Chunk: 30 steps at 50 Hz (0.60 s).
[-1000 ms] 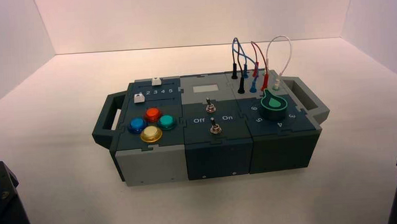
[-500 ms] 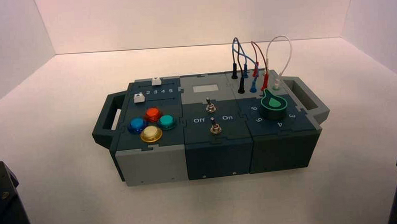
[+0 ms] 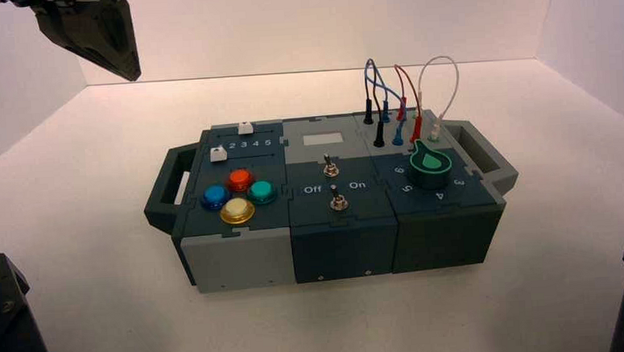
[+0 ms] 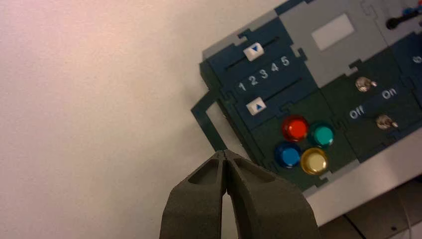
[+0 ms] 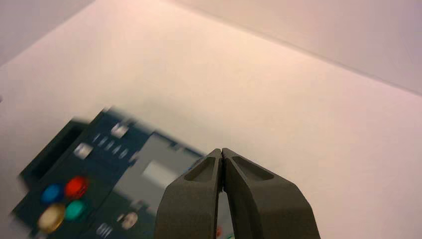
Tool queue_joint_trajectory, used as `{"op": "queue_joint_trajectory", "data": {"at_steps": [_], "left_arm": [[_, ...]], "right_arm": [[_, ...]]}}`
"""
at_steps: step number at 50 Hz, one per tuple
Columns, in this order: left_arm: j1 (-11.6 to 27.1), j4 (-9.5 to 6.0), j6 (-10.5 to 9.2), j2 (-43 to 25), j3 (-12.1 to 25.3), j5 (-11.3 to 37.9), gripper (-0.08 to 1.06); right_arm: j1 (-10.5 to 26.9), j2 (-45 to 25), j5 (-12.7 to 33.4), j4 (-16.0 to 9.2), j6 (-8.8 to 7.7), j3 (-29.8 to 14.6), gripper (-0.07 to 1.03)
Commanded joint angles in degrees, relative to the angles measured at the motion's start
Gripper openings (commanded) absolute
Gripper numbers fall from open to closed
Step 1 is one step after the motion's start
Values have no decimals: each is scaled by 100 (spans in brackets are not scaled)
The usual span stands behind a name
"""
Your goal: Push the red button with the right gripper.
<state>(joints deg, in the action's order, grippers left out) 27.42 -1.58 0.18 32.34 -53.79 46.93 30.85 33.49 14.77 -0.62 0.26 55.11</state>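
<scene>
Pressed together, bare-tipped, the right claw point(image 5: 222, 151) likely presents one firm point for the red button point(image 5: 76, 187) leftward and below.Pressing its tips together, likely to poke, the right claw point(image 5: 222, 151) hangs above the red button's point(image 5: 76, 187) right.

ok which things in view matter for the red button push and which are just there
For the job:
- red button, left part of the box
- right gripper, above the box, fingers closed

Just there:
- left gripper, above the box's left side
- blue button
- green button
- yellow button
- green knob
</scene>
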Motion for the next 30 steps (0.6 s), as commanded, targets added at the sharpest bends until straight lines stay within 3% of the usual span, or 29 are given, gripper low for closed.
{"op": "queue_joint_trajectory", "data": {"at_steps": [1, 14, 30], "left_arm": [[158, -53, 35, 62, 176, 44, -3], [167, -53, 70, 79, 114, 9, -3], [167, -44, 141, 70, 18, -53, -3]], "right_arm": [[853, -246, 237, -105, 35, -255, -2], [1828, -1327, 448, -527, 44, -659, -2], [2312, -2268, 598, -738, 44, -1230, -3]]}}
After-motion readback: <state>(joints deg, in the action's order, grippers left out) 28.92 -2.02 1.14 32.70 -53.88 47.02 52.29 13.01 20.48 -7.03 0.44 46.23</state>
